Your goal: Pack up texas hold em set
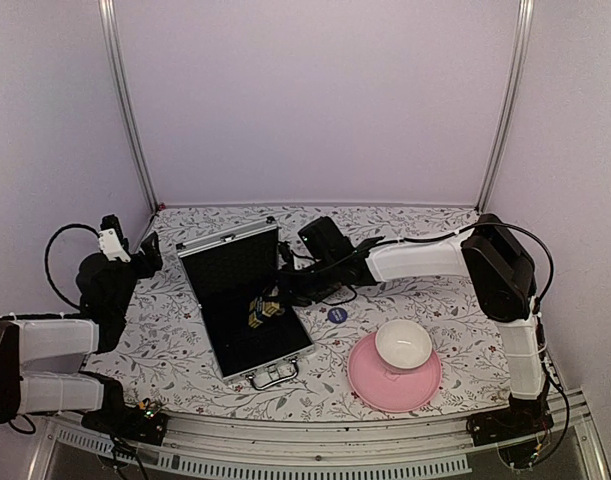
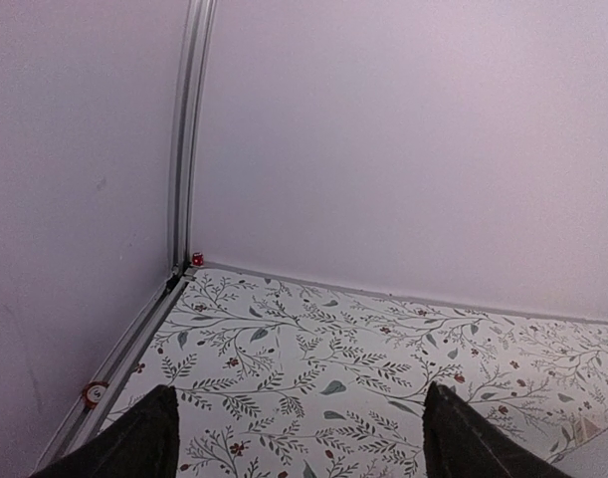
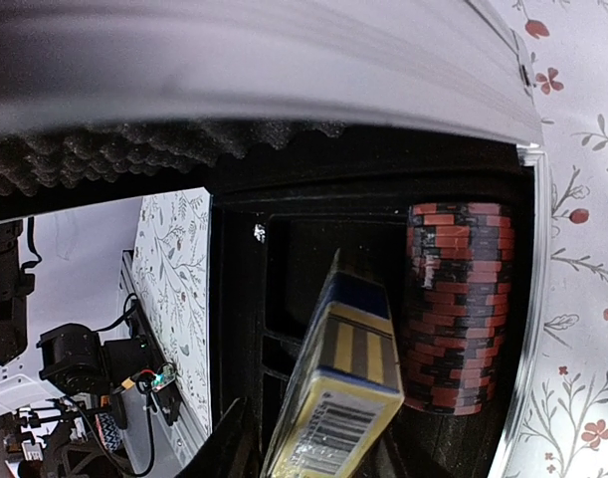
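Inside briefcase [image 1: 232,268], card box [image 3: 348,373] between fingers [image 3: 236,440] of right hand [image 3: 311,448]

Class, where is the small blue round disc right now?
In the top view, the small blue round disc lies on the floral table, just right of the open silver aluminium briefcase and beyond the left edge of the pink plate.

You cannot verify the grip: the right gripper [image 3: 308,443] and the gold-and-dark card box [image 3: 348,388] are cut off at the bottom edge; the case lid [image 3: 234,60] is blurred.
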